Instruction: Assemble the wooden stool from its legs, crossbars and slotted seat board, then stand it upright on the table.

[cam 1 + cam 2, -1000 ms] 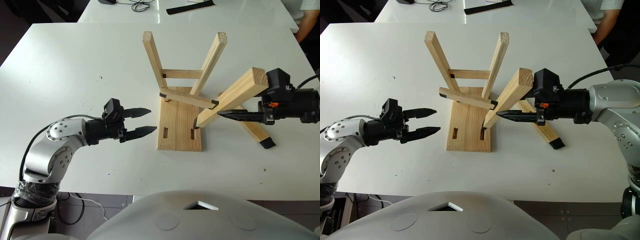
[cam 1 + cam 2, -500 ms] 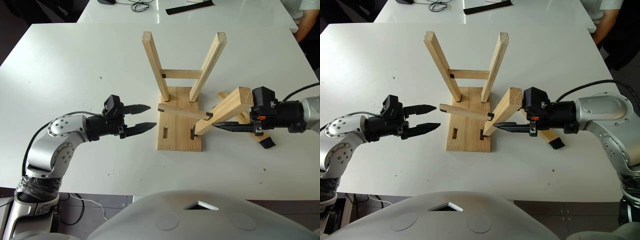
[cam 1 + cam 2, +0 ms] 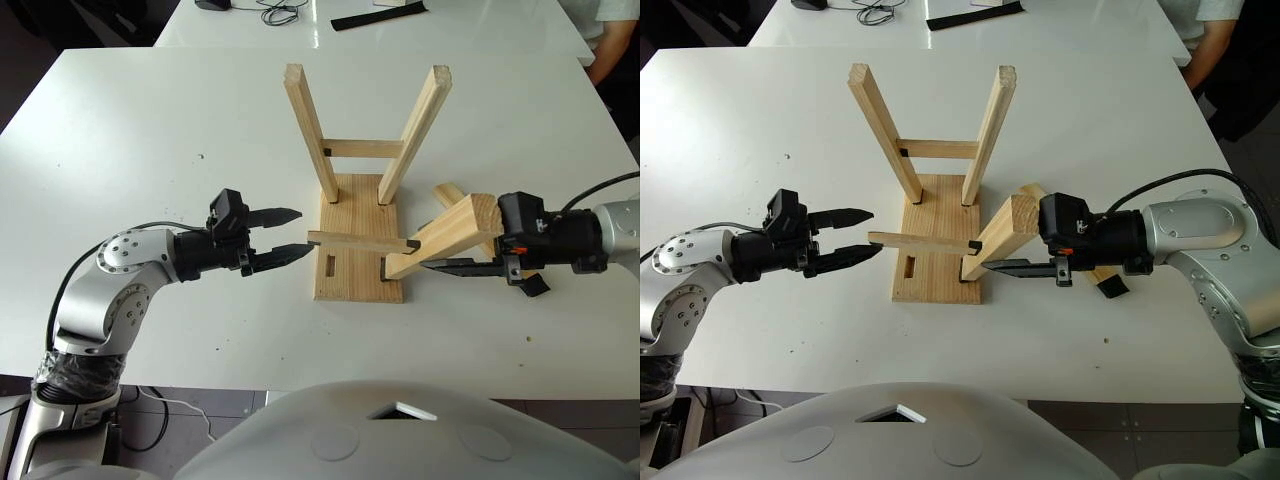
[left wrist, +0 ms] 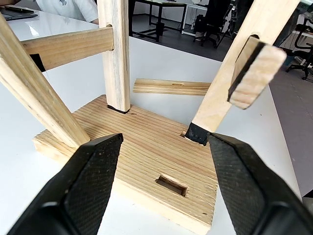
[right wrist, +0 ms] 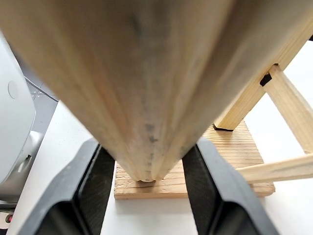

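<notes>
— What rests on the white table (image 3: 150, 120)?
— The slotted seat board (image 3: 358, 285), lying flat between the left gripper (image 3: 300, 230) jaws and the right gripper (image 3: 432, 258) jaws.
— Anything more?
— A loose wooden leg (image 3: 448, 195) lies flat under and beyond the right jaws, near the board. A dark speck (image 3: 200, 155) sits beyond the left jaws.

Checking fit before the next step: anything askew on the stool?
The leg in the right hand leans far outward from the seat board, foot at its near right corner; its crossbar ends in mid-air.

Grainy unvarnished wooden seat board (image 3: 358, 283), smooth glossy table (image 3: 150, 130).
</notes>
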Available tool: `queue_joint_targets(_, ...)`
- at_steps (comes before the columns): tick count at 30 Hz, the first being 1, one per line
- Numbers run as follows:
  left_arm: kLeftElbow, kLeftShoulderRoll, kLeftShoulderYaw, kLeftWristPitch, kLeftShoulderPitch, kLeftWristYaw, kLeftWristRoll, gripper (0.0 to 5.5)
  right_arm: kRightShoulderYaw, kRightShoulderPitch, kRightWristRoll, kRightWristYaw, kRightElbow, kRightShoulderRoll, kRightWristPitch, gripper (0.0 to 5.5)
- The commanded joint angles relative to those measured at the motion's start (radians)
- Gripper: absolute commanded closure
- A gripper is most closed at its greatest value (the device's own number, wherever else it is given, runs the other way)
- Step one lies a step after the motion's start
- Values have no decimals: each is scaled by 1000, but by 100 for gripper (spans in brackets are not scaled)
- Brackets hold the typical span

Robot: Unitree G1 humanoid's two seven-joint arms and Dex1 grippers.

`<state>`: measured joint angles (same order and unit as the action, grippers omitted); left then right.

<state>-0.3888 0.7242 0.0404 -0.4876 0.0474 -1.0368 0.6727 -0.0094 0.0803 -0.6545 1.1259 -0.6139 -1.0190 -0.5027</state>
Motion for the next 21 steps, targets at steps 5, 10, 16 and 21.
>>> queue_joint_targets(5, 11, -5, -2, 4, -15, -2, -14, 227, 34, 7, 70, -3, 61, -14, 2, 349)
queue_joint_targets(10, 17, -7, 1, 5, -17, -1, -16, 227, 25, -21, 70, 10, 72, -31, 12, 349)
queue_joint_targets(16, 20, -10, 2, 11, -12, 0, -19, 227, 7, -29, 62, 26, 80, -47, 13, 349)
queue_joint_targets(21, 19, -10, 4, 13, -9, 0, -20, 227, 3, -14, 63, 38, 99, -51, 12, 349)
